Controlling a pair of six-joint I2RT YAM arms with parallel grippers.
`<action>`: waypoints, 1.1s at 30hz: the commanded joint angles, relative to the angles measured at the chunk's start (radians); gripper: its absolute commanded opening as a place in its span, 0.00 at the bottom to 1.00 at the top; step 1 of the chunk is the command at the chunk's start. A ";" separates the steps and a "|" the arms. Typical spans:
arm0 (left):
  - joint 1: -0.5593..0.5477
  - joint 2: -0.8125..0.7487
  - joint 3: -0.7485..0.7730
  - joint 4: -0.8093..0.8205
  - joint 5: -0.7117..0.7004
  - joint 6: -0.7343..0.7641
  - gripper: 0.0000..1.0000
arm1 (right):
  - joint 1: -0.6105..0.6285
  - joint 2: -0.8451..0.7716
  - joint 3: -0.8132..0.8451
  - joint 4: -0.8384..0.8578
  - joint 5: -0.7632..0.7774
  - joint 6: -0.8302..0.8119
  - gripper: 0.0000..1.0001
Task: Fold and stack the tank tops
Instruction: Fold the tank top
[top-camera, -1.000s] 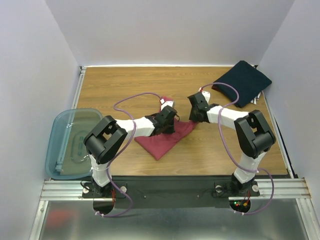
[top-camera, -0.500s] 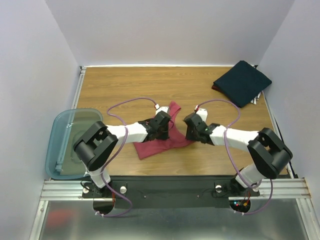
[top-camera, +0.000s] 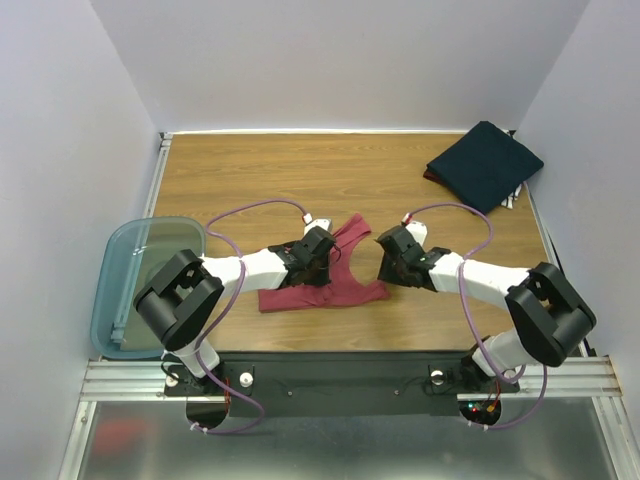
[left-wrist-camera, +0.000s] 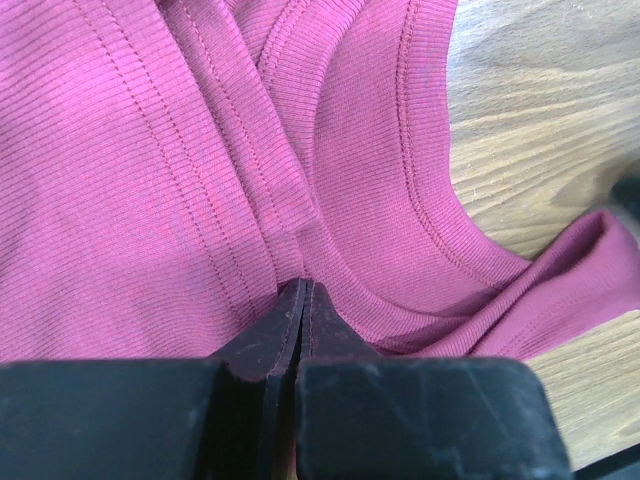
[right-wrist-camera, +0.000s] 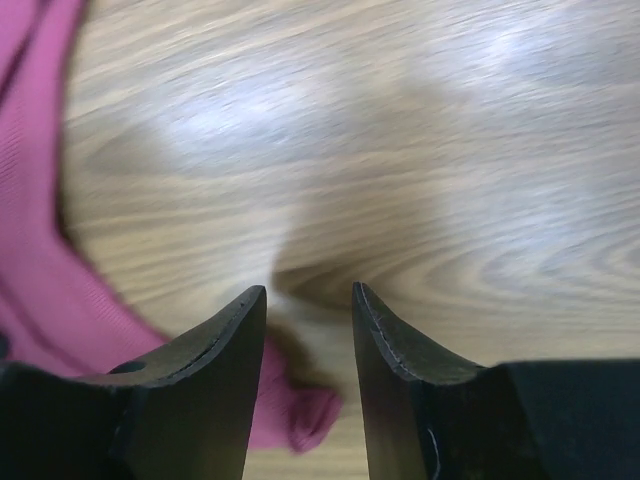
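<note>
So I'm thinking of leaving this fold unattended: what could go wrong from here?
1. The left gripper pinches the maroon tank top only near the neckline seam; a pull may bunch it rather than fold it.
2. The right gripper stands open over bare table, cloth beside one finger only; closing there would probably miss.
3. The navy tank top lies at the far right corner; the fold might loosen on the way.

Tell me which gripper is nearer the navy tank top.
Right. The right gripper is mid-table, well short of the navy tank top in the far right corner; the left gripper, shut on the maroon top, is farther left.
</note>
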 joint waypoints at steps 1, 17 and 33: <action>-0.005 0.000 0.010 -0.014 -0.016 0.020 0.06 | -0.043 0.040 0.009 -0.015 0.003 -0.043 0.45; -0.002 -0.109 0.232 -0.050 0.012 0.072 0.06 | -0.128 0.024 0.260 -0.030 -0.042 -0.156 0.46; 0.213 0.273 0.580 -0.031 0.021 -0.008 0.04 | -0.215 0.450 0.717 -0.026 -0.243 -0.120 0.46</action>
